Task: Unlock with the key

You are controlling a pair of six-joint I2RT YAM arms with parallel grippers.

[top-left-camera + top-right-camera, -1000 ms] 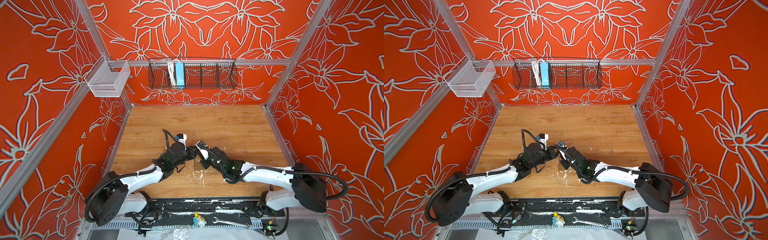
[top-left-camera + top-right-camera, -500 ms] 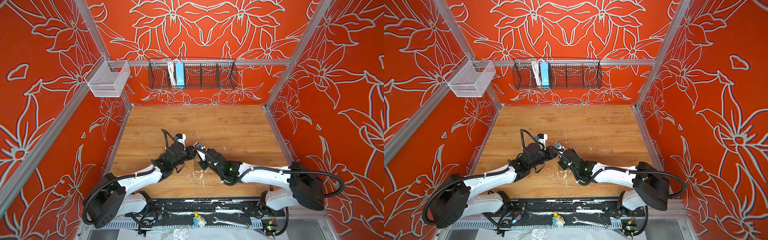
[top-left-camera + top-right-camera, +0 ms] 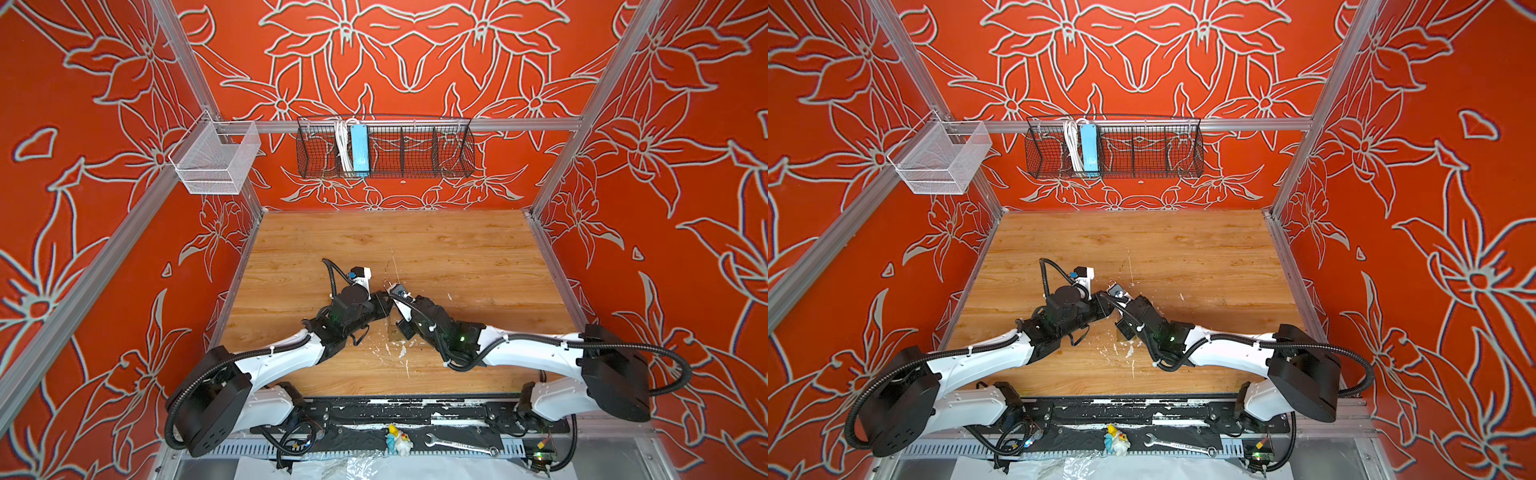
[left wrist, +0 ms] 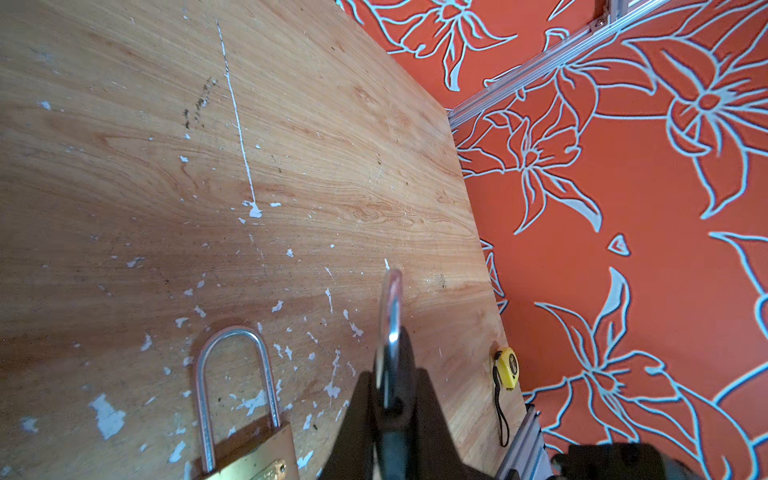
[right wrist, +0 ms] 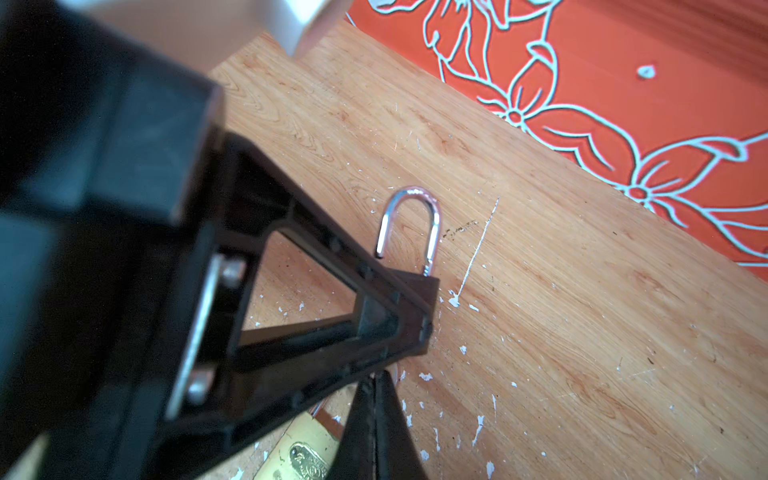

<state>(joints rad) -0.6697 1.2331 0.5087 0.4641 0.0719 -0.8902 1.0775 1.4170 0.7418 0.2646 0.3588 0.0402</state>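
Observation:
My left gripper (image 4: 388, 399) is shut on a small dark padlock (image 5: 419, 286). Its silver shackle (image 4: 390, 307) sticks out past the fingertips and shows as a small loop in both top views (image 3: 387, 284) (image 3: 1112, 284). My right gripper (image 5: 376, 386) is shut, its fingers pressed flat together. Its tips sit right under the left gripper's fingers (image 5: 332, 316) and the held padlock. The two grippers meet at mid-table (image 3: 390, 297) (image 3: 1113, 300). The key is hidden. A brass padlock (image 4: 249, 453) (image 5: 299, 453) with a long shackle lies flat on the table (image 3: 457, 257) below them.
A yellow tape measure (image 4: 508, 365) lies by the table's edge rail. On the back wall hangs a black wire basket (image 3: 415, 149) holding a blue power strip (image 3: 359, 147), and on the left wall a white mesh basket (image 3: 216, 162). A wrench (image 3: 461, 444) and a small figurine (image 3: 398, 436) rest on the front rail.
My right gripper has pushed in towards the left gripper's tip and closed its fingers. The left arm has kept still with the padlock in its grip.

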